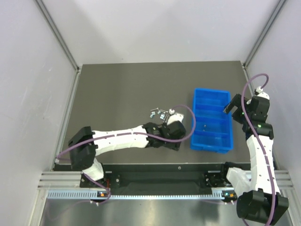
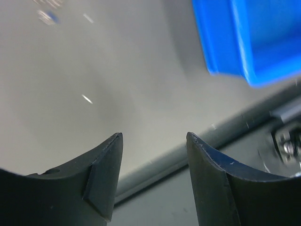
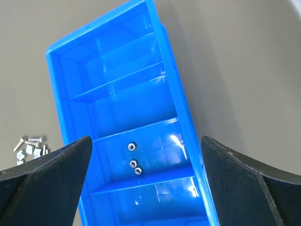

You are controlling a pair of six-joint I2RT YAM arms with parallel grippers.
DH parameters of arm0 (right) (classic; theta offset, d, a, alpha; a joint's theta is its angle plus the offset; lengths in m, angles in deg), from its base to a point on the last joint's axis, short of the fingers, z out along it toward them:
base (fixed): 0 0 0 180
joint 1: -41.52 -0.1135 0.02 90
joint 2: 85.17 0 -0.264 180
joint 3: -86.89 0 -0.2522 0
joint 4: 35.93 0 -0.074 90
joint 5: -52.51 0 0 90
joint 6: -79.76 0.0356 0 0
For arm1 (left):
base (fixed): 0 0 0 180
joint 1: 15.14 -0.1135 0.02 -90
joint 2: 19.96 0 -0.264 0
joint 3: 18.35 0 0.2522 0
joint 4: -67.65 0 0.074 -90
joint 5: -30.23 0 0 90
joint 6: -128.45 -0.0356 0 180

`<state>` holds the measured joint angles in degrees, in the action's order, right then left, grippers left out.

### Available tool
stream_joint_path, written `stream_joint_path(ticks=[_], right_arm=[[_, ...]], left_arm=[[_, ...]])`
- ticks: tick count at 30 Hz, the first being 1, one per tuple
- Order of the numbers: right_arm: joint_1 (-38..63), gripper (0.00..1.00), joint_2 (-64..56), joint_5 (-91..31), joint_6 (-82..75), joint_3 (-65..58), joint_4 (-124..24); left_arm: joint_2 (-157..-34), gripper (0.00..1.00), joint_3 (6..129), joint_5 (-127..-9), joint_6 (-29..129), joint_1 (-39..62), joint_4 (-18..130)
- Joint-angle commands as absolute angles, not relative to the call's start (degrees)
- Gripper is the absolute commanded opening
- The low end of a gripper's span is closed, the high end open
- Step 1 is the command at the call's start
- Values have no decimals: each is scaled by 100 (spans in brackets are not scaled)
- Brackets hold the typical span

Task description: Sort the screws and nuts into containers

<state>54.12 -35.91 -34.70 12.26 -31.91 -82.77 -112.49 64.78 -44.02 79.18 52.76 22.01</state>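
Screws and nuts lay in a small loose heap near the middle of the table. They were tiny silvery bits against its flat, matt dark-grey top, the screws thin-shafted and the nuts squat. Three more nuts, little rings lying close together, sat in the tray, in the third compartment from its far end.

The tray was bright blue glossy plastic, a long rectangle with thin upright walls and cross walls making four compartments in a row. It stood to the right of the heap, its right long side near the table's right edge.

Bare table spread wide on the far side and to the left, up to the pale walls that closed the space in. A narrow lane ran between heap and tray.

The left gripper hung over the bare strip beside the tray's near left corner, close to the table's near edge. Its two smooth black, wedge-tipped fingers stood clearly apart with nothing between them. The right gripper hung above the tray — fingers spread very wide, holding nothing.
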Motion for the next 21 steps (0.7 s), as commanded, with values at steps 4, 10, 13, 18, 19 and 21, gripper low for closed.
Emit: stream_joint_path(ticks=[4,10,13,18,19,21], right_arm=[[5330,100,-3937,-3301,1085,-3286,-8432],[5295,100,-4087,-3116,1165,-3304,-8361],[5295,100,-4000,-3098,1200,-3163,-8415],[5295,100,-3859,-3063,1270,-3084,-8353],[5295,100,-3867,-3072,1288,-3084,-8362],[5295,100,-3902,-3089,1261,-3119,-8388]], left_arm=[[-11883,61,7091,-3886,9195,6211,1461],[-12384,56,7170,-4114,10357,6449,1399],[-12621,54,7661,-4123,10410,6537,1030],[-12981,54,8058,-4026,10927,6722,582],[-13008,54,8049,-4087,11051,6722,538],[-13043,54,7927,-4175,11463,6730,537]])
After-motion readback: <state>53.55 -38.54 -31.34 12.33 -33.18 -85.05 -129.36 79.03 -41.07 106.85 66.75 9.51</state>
